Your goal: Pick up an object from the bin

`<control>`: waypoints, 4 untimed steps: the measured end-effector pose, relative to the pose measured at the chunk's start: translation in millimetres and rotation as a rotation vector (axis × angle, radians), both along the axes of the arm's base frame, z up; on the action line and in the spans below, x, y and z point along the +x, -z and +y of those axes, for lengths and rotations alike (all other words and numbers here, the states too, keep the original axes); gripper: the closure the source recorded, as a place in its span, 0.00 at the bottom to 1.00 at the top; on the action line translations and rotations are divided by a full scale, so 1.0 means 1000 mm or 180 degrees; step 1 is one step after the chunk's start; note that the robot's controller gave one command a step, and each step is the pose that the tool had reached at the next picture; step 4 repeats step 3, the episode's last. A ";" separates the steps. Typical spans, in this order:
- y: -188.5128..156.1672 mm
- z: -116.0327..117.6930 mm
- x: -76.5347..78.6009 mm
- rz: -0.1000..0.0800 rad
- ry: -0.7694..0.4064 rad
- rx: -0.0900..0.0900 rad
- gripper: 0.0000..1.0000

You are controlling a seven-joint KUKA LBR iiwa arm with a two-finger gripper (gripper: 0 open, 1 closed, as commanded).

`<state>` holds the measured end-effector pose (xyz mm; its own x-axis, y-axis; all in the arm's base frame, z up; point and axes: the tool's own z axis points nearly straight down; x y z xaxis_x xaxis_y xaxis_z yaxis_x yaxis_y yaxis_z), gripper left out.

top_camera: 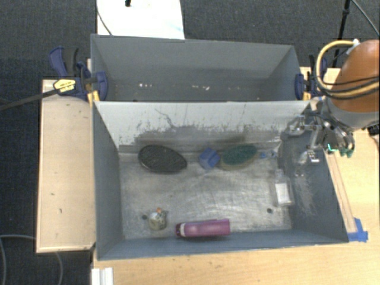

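Note:
My gripper (pixel 292 154) hangs over the bin's right side, close to the right wall and above the floor. Just below it a small white rectangular piece (pixel 282 193) lies near the foot of the right wall. To the gripper's left, along the back wall, sits a flat green oval thing (pixel 239 156), with a small blue piece (pixel 208 158) touching its left end. Nothing shows in the gripper.
A dark oval brush-like pad (pixel 161 158) lies at the back left. A purple cylinder (pixel 203 228) lies along the front wall, with a small round greenish object (pixel 157 218) to its left. The arm with its orange cover and cables comes in over the right rim.

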<state>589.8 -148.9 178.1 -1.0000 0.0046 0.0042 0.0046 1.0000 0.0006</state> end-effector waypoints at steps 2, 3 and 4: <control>0.104 0.065 0.005 -0.0061 -0.0386 -0.0008 1.00; -0.081 0.069 -0.002 -0.0053 -0.0081 -0.0005 1.00; -0.081 0.069 -0.002 -0.0053 -0.0081 -0.0005 1.00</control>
